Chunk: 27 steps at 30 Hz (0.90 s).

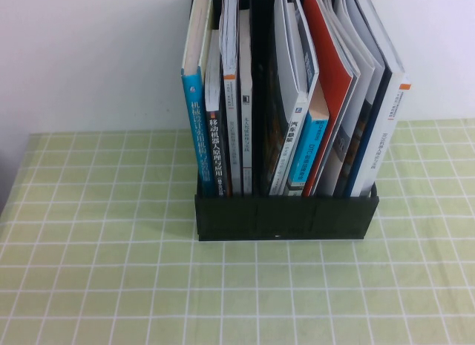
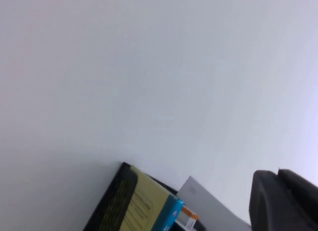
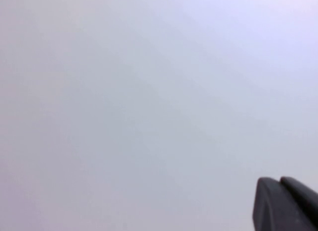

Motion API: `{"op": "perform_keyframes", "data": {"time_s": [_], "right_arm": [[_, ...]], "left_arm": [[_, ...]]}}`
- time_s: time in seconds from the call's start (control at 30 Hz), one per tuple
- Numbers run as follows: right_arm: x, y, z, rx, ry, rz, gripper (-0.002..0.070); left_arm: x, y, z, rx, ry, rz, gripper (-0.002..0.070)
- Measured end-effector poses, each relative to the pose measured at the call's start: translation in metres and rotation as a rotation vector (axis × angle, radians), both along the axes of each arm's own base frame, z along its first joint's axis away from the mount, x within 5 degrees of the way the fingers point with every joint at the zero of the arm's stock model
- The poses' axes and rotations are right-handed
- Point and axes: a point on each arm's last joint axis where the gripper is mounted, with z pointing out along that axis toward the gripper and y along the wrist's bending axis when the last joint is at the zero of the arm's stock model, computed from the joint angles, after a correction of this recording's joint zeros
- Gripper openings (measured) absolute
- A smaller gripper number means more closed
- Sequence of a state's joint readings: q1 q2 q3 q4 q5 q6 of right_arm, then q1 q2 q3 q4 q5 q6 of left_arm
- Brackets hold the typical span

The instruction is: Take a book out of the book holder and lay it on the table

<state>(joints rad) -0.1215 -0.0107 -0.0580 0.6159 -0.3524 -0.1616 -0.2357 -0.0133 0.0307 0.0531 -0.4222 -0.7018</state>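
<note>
- High view: the table (image 1: 237,300) lies nearest the camera, pale green cloth with a white grid.
- The book holder (image 1: 286,217) stands on the table further back, against the white wall (image 1: 89,56). It is black, with its low front wall toward the camera.
- The holder is packed with upright and leaning volumes.
- The book (image 1: 384,137), white-spined with an orange mark at its top corner, sits at the holder's right end. It leans rightward and is inside the rack, not on the table.
- The red-covered magazine (image 1: 332,85) leans a few volumes to its left. The light blue-spined book (image 1: 194,130) stands at the left end.
- Neither arm nor gripper shows in this view, so the book's place relative to the fingers cannot be told here.
- Left wrist view: the left gripper (image 2: 280,198) shows only as a dark rounded part at the frame edge, held up in front of the wall. It is closed.
- Apart from that part, a black corner of the holder and the light blue-spined book with a yellowish cover are in view. Nothing touches the gripper.
- Right wrist view: the right gripper (image 3: 283,201) is again a dark rounded part at the frame edge. Only blank wall lies beyond it, and nothing is held in sight. It is closed.
</note>
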Motion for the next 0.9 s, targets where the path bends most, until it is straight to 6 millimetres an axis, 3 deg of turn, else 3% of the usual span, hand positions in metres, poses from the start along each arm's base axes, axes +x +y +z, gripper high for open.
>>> {"op": "perform_keyframes", "data": {"time_s": [0.13,0.23,0.37,0.5,0.6,0.7,0.83,0.9], "right_arm": [[-0.012,0.005,0.034,-0.210,-0.128,-0.057,-0.0001],[-0.023,0.011,0.058,-0.341,-0.215,-0.079,-0.0001],[-0.039,0.020,0.089,-0.480,-0.321,-0.094,-0.0001],[-0.044,0.028,0.129,-0.596,-0.386,-0.102,-0.0002],[-0.030,0.029,0.156,-0.631,-0.326,-0.076,-0.0001],[-0.011,0.023,0.179,-0.551,-0.182,-0.035,-0.0002],[0.013,0.011,0.190,-0.350,0.108,-0.001,-0.0002],[0.023,0.006,0.183,-0.294,0.248,-0.006,-0.0002]], "left_arm": [[-0.002,0.000,0.006,-0.029,-0.016,-0.013,-0.0003],[-0.005,0.002,0.025,-0.028,-0.014,-0.007,-0.0003],[-0.013,0.004,0.062,0.009,-0.034,0.019,-0.0003],[-0.008,0.002,0.104,0.065,-0.032,0.043,-0.0003],[0.008,-0.001,0.132,0.169,0.018,0.077,-0.0003],[0.033,-0.006,0.153,0.271,0.127,0.115,-0.0003],[0.067,-0.009,0.168,0.336,0.335,0.143,-0.0003],[0.087,-0.012,0.166,0.367,0.469,0.141,-0.0003]]}}
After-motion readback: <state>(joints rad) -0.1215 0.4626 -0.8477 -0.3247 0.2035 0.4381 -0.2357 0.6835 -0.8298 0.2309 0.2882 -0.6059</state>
